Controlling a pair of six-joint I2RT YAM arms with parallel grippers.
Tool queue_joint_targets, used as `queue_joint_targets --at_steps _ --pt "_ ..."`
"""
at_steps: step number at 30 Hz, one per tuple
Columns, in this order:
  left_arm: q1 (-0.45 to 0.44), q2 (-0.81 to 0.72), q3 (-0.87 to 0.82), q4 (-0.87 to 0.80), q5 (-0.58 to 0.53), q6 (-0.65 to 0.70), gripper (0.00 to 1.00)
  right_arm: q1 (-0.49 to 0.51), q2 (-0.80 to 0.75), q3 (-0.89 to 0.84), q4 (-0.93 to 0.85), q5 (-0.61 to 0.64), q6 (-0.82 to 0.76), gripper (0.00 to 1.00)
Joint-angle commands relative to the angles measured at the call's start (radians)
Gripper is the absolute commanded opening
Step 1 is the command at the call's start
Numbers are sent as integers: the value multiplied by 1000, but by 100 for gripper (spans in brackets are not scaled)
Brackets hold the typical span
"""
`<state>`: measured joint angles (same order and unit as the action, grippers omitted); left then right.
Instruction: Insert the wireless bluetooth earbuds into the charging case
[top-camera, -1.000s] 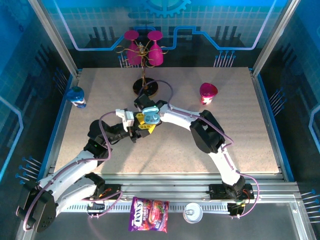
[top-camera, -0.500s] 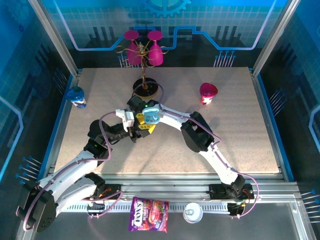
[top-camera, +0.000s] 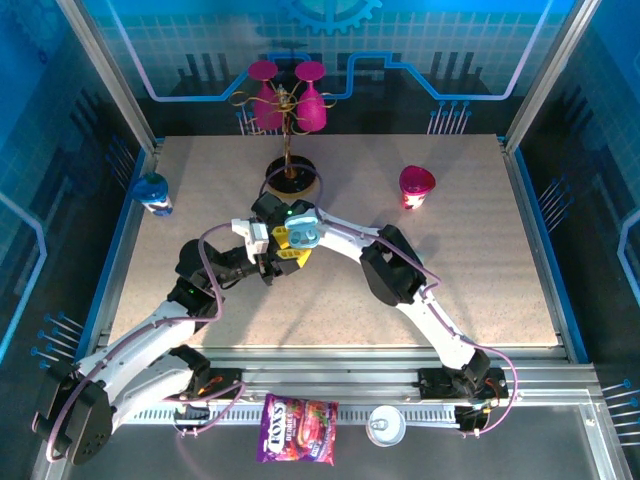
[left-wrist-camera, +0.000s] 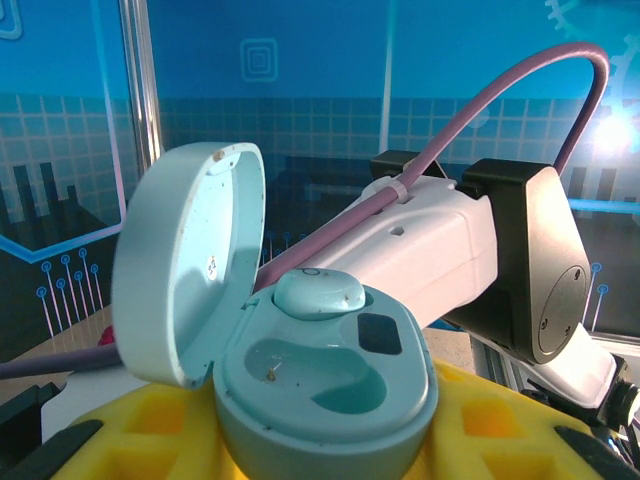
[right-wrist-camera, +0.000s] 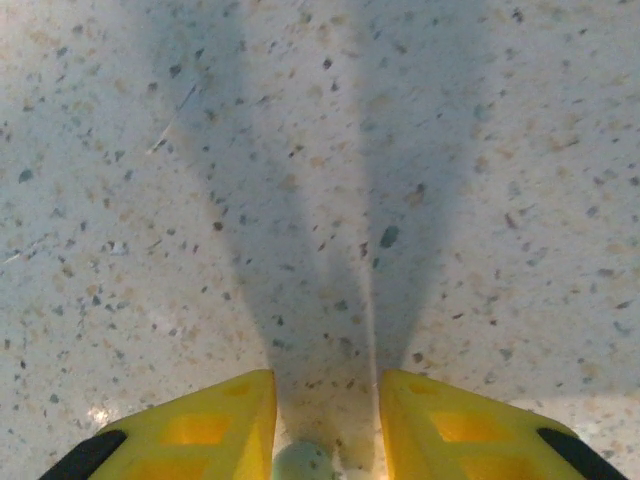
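Pale blue plastic up front: the charging case (left-wrist-camera: 330, 400) is clamped between the yellow fingers (left-wrist-camera: 150, 440) of the left gripper (left-wrist-camera: 320, 445), which is closed tight on its base, and it is held up off the speckled table (top-camera: 450, 250). The lid (left-wrist-camera: 185, 270) is swung open to the left. One earbud (left-wrist-camera: 318, 293) is seated in the far well, while the nearer well (left-wrist-camera: 320, 375) is left unfilled. The right arm (left-wrist-camera: 450, 250) is seen just behind the case. Over at the right gripper (right-wrist-camera: 327, 378), pointed down at the table, the jaws are set partly apart and a second bud (right-wrist-camera: 303, 462) is glimpsed low between them. Whether it is pinched cannot be told.
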<state>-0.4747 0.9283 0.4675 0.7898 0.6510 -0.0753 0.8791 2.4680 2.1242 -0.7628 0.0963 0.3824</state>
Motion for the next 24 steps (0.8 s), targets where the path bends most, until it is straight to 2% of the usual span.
queue_joint_targets --at_steps 1,9,19,24 --pt "-8 -11 20 14 12 20 34 28 11 23 -44 -21 -48 34" --pt "-8 -9 17 18 12 16 34 35 22 35 -73 -19 -79 34" --pt "-10 -8 17 19 10 18 34 32 32 48 -99 5 -81 22" --pt "-9 -8 14 20 3 19 34 27 -5 27 -86 1 -70 21"
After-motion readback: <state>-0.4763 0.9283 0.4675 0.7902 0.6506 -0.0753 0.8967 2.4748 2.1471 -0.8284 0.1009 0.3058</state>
